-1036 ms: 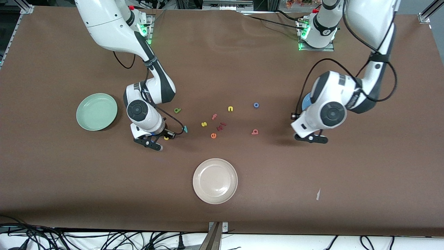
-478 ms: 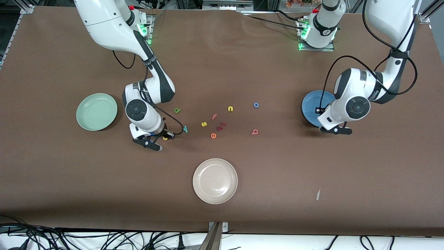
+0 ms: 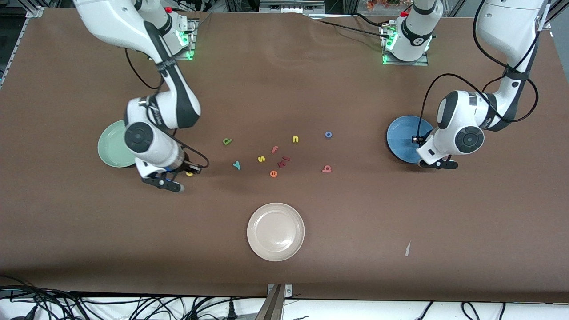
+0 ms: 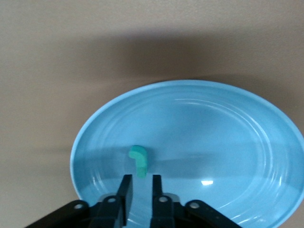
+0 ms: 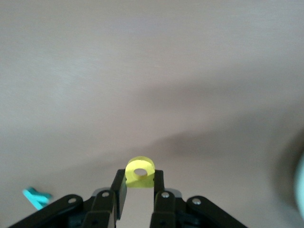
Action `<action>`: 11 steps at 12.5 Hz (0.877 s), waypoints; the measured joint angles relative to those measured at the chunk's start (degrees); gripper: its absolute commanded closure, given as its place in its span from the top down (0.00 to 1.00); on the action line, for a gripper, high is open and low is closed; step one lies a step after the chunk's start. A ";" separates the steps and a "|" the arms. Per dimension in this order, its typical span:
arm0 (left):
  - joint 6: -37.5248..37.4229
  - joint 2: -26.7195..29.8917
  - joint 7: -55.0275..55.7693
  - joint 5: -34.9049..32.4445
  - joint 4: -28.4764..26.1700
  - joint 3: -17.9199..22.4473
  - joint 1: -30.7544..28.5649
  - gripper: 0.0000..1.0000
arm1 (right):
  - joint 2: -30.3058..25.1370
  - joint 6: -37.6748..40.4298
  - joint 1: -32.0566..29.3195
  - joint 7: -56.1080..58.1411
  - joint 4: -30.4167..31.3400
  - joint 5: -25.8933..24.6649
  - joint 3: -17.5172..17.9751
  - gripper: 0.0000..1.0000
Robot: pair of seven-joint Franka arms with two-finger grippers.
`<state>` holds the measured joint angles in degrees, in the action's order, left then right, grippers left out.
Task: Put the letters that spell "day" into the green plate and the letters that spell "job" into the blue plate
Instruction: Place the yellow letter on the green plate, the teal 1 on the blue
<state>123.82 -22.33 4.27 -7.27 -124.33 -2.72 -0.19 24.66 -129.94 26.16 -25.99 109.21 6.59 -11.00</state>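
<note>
My right gripper (image 3: 184, 174) is shut on the yellow letter with a round bowl (image 5: 140, 166) and holds it well above the table beside the green plate (image 3: 109, 149), which the arm partly hides. The teal "y" (image 3: 237, 165) and the dark green letter (image 3: 227, 141) lie on the table. My left gripper (image 3: 438, 165) hangs over the blue plate (image 3: 402, 138). Its jaws stand slightly apart with nothing between them (image 4: 139, 179). The teal "j" (image 4: 138, 160) lies in the blue plate (image 4: 228, 142). The blue "o" (image 3: 328, 134) and the pinkish-red "b" (image 3: 326, 168) lie on the table.
Loose letters lie mid-table: a yellow "s" (image 3: 261, 158), a yellow "n" (image 3: 295, 139), a pink "f" (image 3: 274, 149), an orange "e" (image 3: 273, 174) and dark red pieces (image 3: 283, 161). A cream-white plate (image 3: 275, 231) sits nearer the front camera.
My right arm has carried the yellow letter away from the teal "y" toward the green plate. My left arm has moved over the blue plate and parted its jaws; the teal "j" now lies in it.
</note>
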 measured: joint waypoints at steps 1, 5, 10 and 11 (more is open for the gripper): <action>0.00 -0.02 -0.06 0.00 0.10 -0.34 0.07 1.00 | -3.31 0.17 -0.01 2.78 3.77 0.00 -1.51 0.14; -6.98 0.21 -0.15 0.00 6.61 -3.60 0.17 1.00 | -14.52 0.56 -0.18 18.13 17.34 0.00 -12.20 0.14; -16.61 0.32 3.27 1.09 18.88 -11.40 0.84 1.00 | -14.87 1.06 -0.96 25.76 21.24 0.01 -22.21 0.29; -16.76 0.23 5.29 2.87 19.09 -11.75 1.24 1.00 | -13.78 -0.03 -1.11 25.76 21.24 0.01 -22.24 0.90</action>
<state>107.06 -22.10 9.56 -4.40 -105.24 -14.47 1.06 10.88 -129.97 25.06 -0.23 130.45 6.60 -33.24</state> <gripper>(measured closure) 0.000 0.731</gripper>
